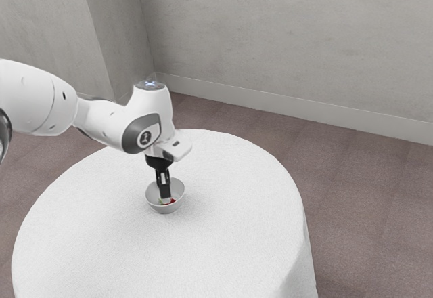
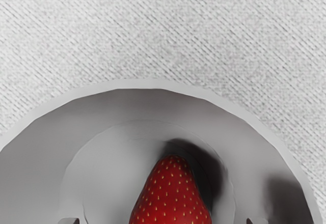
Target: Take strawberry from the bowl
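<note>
The gripper is down in the bowl, left of centre in the exterior view. Its jaws stand spread, with the strawberry between them, on the bowl's floor. The grasp seems in hand; next, close squarely, then lift clear of the rim.

White jointed arm reaching well inside round white-clothed table's edge, black two-finger gripper pointing down, fingers apart.
</note>
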You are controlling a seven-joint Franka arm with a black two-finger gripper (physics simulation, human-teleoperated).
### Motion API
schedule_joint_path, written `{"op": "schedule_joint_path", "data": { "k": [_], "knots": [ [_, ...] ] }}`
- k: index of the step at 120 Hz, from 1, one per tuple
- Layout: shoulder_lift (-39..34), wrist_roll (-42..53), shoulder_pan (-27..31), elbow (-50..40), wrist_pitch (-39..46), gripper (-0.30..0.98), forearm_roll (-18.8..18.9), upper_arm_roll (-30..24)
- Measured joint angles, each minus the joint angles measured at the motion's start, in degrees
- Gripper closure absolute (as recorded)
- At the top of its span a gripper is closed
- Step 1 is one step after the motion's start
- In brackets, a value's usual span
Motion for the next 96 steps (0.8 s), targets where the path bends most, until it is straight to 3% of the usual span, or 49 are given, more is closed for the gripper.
{"op": "schedule_joint_path", "data": {
  "k": [64,96],
  "knots": [
    [3.22,1.92,0.11,0.27,2.88,0.35,0.36,-0.01],
    [3.11,1.06,-0.32,0.23,3.97,0.63,0.34,-0.31]
  ]
}}
